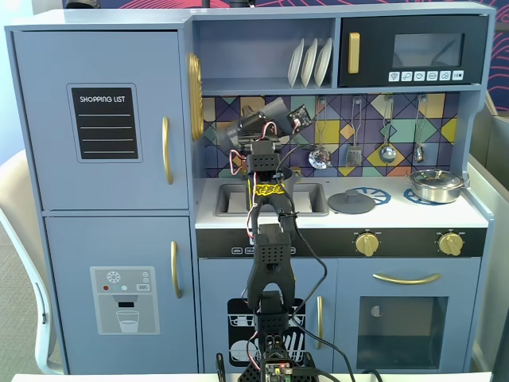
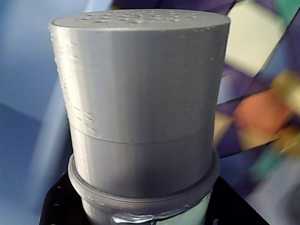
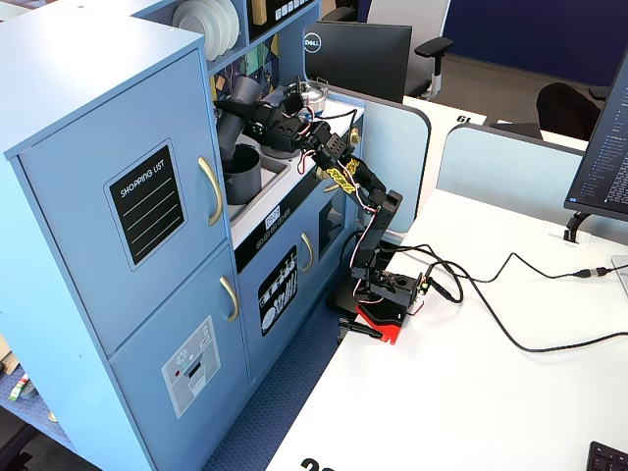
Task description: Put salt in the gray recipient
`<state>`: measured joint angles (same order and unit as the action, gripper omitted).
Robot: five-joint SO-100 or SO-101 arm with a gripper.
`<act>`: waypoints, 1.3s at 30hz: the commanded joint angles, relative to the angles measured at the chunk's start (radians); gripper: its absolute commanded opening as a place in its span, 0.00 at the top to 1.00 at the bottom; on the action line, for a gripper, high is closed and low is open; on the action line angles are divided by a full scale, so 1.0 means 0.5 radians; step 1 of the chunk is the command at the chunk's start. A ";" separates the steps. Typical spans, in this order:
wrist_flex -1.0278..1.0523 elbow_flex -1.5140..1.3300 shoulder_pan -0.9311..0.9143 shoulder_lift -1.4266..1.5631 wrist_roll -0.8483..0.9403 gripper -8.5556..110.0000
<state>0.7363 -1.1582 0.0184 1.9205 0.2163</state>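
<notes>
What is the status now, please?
Hand shut on tall slim gray cylindrical salt shaker, tilted. Shaker above matte gray cylindrical pot at the sink. Nothing seen in between.

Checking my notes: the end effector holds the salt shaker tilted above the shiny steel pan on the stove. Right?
Not quite. The end effector holds the salt shaker tilted above the gray pot at the sink end of the counter, as a fixed view shows; the shiny steel pan sits far off.
</notes>
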 commanded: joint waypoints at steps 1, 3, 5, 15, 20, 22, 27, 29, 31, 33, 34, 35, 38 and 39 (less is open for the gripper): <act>-0.101 0.144 0.067 -0.006 -0.491 0.93; -0.120 0.144 0.092 -0.025 -0.712 0.93; -0.123 0.144 0.120 -0.031 -0.951 0.93; -0.043 0.040 0.215 -0.003 -1.819 0.93; -0.095 0.003 0.187 -0.015 -2.092 0.93; -0.126 0.003 0.172 -0.040 -2.184 0.93; -0.135 0.003 0.169 -0.107 -2.304 0.93; -0.129 -0.015 0.120 -0.123 -2.344 0.93; -0.126 -0.061 0.049 -0.126 -2.384 0.93; -0.095 -0.110 -0.009 -0.123 -2.408 0.93; -0.074 -0.135 -0.034 -0.110 -2.414 0.93; -0.067 -0.172 -0.055 -0.095 -2.421 0.93; -0.067 -0.264 -0.101 -0.043 -2.439 0.93; -0.067 -0.282 -0.110 -0.037 -2.445 0.93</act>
<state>0.7026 -1.2947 -0.0092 1.8500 -0.9894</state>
